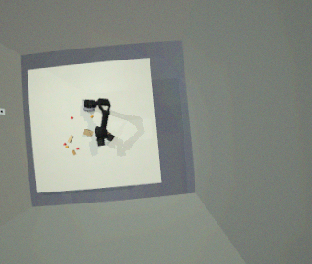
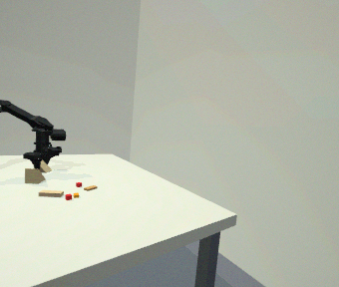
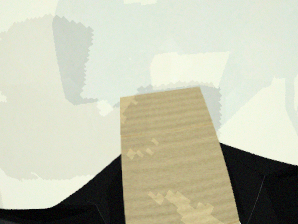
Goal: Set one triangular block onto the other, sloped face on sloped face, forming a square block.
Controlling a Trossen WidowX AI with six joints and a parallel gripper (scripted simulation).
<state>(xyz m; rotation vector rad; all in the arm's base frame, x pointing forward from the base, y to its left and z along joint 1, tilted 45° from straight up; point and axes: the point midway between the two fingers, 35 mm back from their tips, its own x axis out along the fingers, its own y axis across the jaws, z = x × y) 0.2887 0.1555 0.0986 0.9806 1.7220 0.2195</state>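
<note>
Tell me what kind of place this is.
Probably a robot test room: a black arm over a white table, small wooden and coloured pieces laid out, and plain bare walls around.

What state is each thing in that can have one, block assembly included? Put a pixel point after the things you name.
Gripper [image 1: 102, 134] [image 2: 41, 166] [image 3: 168, 151]: shut on a block.
Gripped triangular block [image 2: 46, 166] [image 3: 172, 150]: between the fingers; whether lifted, cannot tell.
Other triangular block [image 1: 87, 132] [image 2: 33, 175]: on the table, ungripped.
Square block: not formed.
Longer wooden strip [image 1: 71, 138] [image 2: 51, 193]: lying flat.
</note>
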